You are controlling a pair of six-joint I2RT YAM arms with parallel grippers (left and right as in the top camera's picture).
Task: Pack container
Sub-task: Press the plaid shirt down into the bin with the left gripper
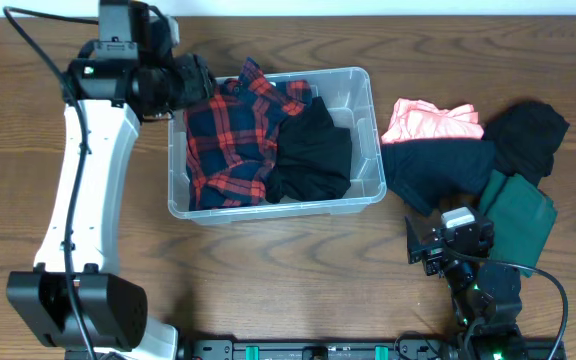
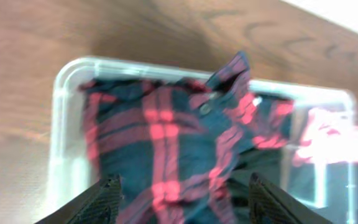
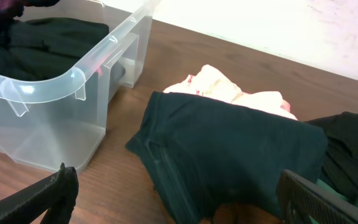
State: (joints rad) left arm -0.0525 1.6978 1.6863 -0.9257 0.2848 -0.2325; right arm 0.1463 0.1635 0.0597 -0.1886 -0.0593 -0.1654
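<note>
The left arm stretches from its base across the bench, wrist bent rightward; the left tool points down, fingers apart, empty. The right arm sits folded low, its right tool spread wide, empty.

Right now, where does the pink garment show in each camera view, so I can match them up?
Overhead: pink garment right of centre, just off the container's right end.
Left wrist: blurred, at the right edge, past the container.
Right wrist: upper centre, behind a dark garment.
Shared landmark: the clear container, next to it in every view.
</note>
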